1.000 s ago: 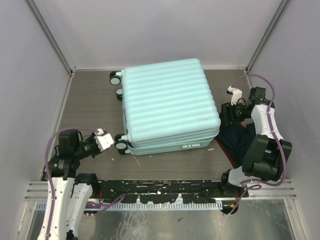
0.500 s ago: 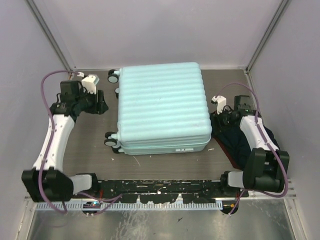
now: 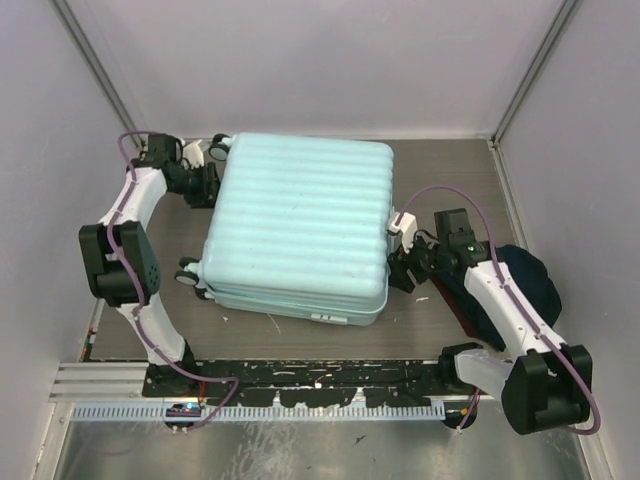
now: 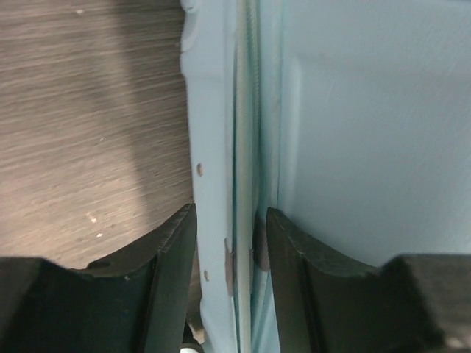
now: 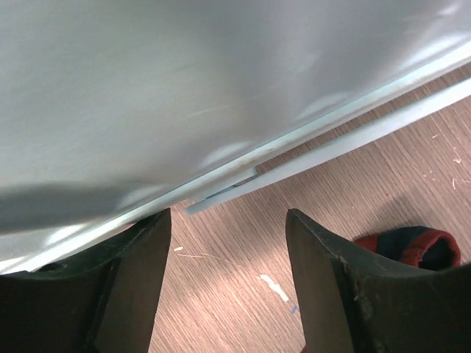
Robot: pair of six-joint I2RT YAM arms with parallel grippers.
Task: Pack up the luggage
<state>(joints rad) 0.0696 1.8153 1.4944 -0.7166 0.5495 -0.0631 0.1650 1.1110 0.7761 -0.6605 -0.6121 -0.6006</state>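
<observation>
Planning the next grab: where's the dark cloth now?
In the top view the dark cloth lies on the right side of the table, beside the luggage, partly under the right arm.

One pale mint-blue ribbed hard-shell suitcase, closed, lying flat near the middle of the dark wood-grain table, ribbed face up. Sits askew to the table's edges. Small dark wheels face the table's left edge.
</observation>
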